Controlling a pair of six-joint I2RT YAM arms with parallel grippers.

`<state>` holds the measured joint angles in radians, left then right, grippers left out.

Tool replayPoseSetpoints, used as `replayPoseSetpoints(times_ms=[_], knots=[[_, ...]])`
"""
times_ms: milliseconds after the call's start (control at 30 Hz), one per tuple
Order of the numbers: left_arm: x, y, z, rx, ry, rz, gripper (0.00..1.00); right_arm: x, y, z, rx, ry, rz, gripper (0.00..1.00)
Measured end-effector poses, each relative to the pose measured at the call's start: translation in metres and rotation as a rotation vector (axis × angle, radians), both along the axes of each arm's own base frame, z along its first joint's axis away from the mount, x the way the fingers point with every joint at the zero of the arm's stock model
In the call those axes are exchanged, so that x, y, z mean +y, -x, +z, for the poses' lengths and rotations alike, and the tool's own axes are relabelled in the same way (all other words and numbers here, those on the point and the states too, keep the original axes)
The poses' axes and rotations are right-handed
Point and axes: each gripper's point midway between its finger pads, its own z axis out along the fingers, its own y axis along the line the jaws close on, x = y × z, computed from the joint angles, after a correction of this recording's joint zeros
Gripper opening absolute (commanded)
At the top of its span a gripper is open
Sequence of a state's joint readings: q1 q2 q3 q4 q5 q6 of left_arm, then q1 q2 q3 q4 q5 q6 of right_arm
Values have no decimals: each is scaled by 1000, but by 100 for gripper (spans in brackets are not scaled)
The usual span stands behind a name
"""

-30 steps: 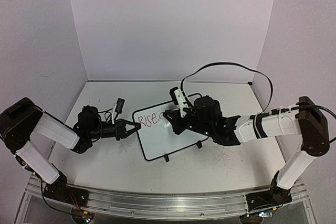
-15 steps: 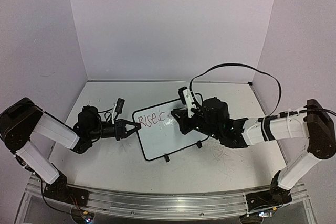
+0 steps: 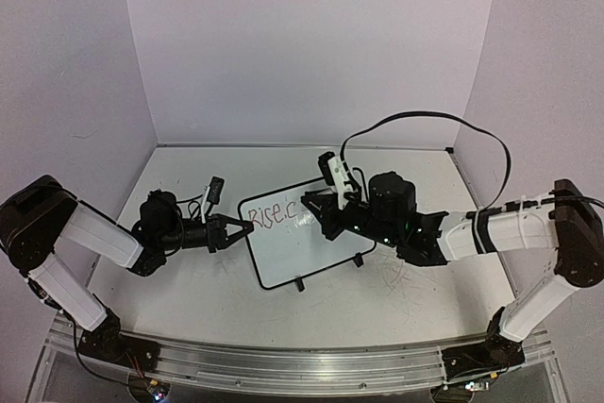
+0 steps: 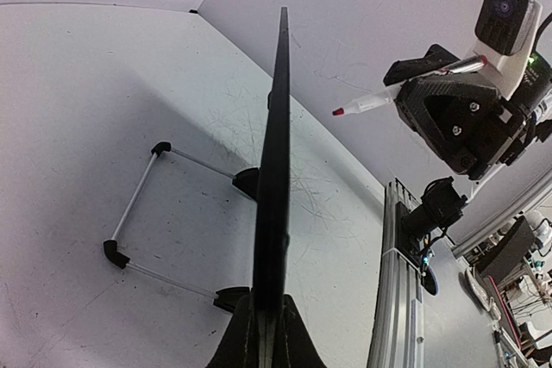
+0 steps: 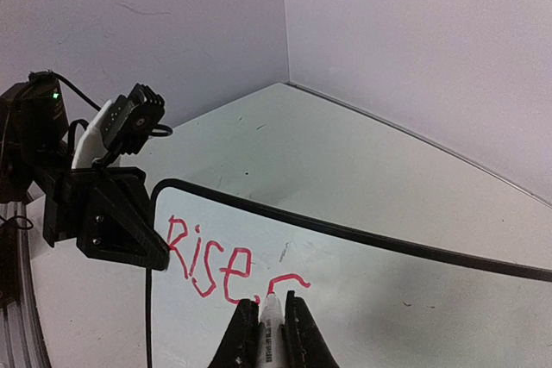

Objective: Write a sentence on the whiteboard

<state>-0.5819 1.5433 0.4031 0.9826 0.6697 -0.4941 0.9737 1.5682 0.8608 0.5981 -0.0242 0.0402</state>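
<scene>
At mid-table [image 3: 406,299], the whiteboard [image 3: 302,247] sits propped on its feet. Left gripper [image 3: 247,229] pinches its left edge. Right gripper [image 5: 266,316] is clamped on a marker [image 5: 270,338]. The sentence [image 5: 228,265], at the board's top left, reads "Rise" plus one partial letter.

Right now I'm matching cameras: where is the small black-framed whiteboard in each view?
Top external: small black-framed whiteboard at centre.
Left wrist: whiteboard edge-on, up the middle.
Right wrist: whiteboard across the lower half.
Shared landmark: left fingers clamped on its edge.
</scene>
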Motion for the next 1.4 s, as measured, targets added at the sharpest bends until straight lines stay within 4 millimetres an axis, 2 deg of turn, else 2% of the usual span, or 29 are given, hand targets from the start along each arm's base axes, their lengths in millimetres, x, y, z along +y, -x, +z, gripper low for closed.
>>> replayPoseSetpoints(times_ms=[400, 1067, 1400], knots=[[0, 0, 0, -2, 1, 1, 0, -1, -1, -12, 16, 23, -9, 0], [0, 0, 0, -1, 2, 1, 0, -10, -10, -18, 15, 43, -79, 0], [0, 0, 1, 1, 2, 1, 0, -9, -13, -33, 26, 72, -92, 0]])
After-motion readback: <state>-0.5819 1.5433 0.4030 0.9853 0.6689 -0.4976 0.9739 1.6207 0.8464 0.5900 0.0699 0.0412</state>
